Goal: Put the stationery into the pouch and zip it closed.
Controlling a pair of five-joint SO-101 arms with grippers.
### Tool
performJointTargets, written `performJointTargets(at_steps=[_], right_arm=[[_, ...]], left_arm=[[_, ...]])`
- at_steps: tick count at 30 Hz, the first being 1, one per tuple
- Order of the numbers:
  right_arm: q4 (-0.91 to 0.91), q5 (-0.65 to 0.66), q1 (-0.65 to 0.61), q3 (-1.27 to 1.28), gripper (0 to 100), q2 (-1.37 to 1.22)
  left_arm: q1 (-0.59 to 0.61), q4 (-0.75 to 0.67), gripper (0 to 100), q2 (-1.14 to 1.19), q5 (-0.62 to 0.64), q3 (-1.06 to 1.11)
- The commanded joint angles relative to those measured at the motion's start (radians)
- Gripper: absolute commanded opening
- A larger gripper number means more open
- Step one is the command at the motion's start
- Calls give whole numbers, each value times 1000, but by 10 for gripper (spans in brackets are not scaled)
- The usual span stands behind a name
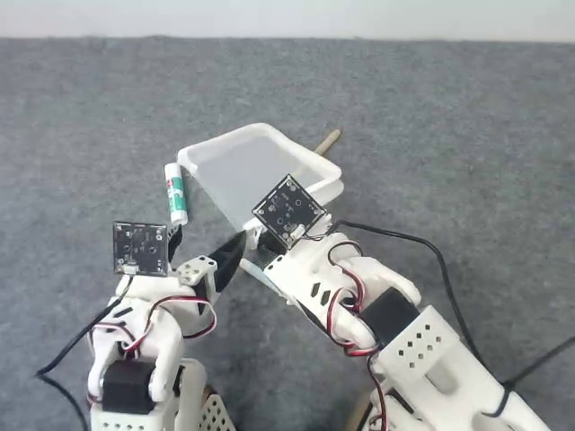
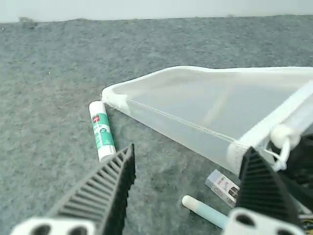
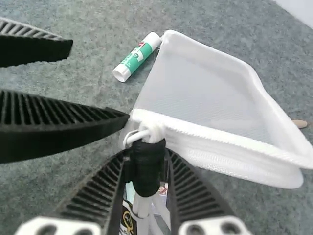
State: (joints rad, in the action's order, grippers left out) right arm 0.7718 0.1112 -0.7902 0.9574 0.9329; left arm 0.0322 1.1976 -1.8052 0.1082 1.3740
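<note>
Two grippers sit at the near edge of the pouch (image 1: pixel 252 166). My right gripper (image 3: pixel 146 156) is clenched on the zipper pull (image 3: pixel 145 147); my left gripper (image 2: pixel 190 148) hangs released just left of it. I see the glue stick (image 1: pixel 176 193) by the pouch's left corner, with the eraser (image 2: pixel 222 185) and pen (image 2: pixel 205 210) on its near side.

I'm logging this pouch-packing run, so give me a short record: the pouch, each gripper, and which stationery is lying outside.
Pouch: white, translucent, mouth open, one end raised
Right gripper: shut on the pouch at its zip end
Left gripper: open, holding nothing, near the pouch
Outside the pouch: glue stick, eraser, pale blue pen, all on the grey table
Zip: not closed
</note>
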Motion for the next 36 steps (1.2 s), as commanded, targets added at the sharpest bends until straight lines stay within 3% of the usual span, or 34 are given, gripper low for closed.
performJointTargets(at_steps=[1,17,23,31,36], right_arm=[[-25,-11,5,-55,6,50],[-38,-6,12,-55,6,50],[-31,-5,12,-55,6,50],[-30,-5,7,-51,6,50],[-30,-5,10,-49,6,47]], left_arm=[[-9,-5,326,-18,17,-5],[-94,31,326,-18,15,-51],[-74,29,324,-18,15,-45],[37,-183,324,-17,9,139],[68,-198,306,-17,12,131]])
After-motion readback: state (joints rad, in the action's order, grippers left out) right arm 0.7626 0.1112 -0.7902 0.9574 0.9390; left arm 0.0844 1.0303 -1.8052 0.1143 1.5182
